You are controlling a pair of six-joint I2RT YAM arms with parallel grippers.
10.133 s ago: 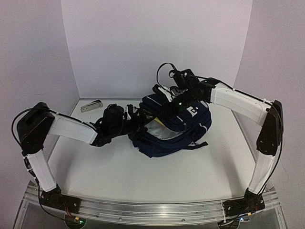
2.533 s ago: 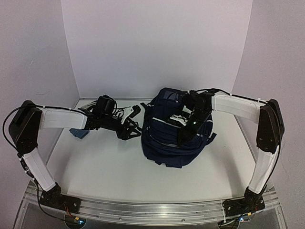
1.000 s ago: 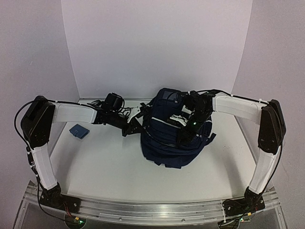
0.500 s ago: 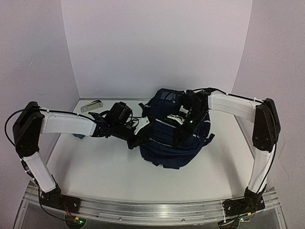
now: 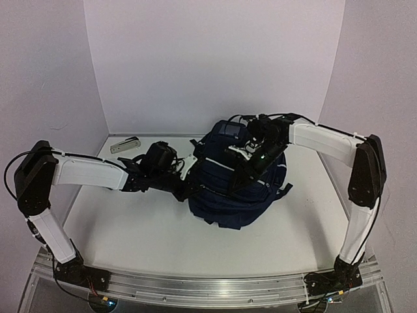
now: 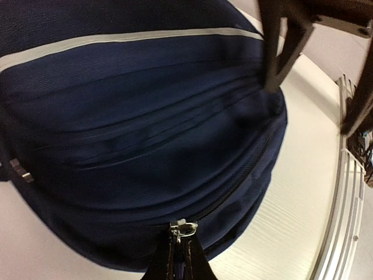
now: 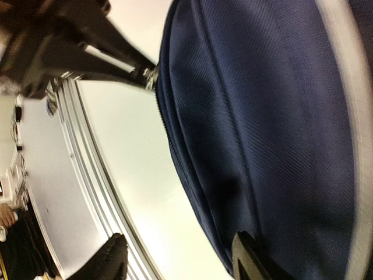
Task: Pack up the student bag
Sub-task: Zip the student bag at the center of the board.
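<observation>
**Q:** Where's the bag sitting right now?

**A:** On my feed the student bag is slumped on the table, a bit right of the middle. My left gripper is low on the bag's left side, pinched tight on the zip pull.

**Q:** And the other claw?

**A:** The right gripper is up by the top of the bag with its fingers spread wide, holding nothing. There's also a small grey thing near the back left corner, well apart from the bag.
</observation>
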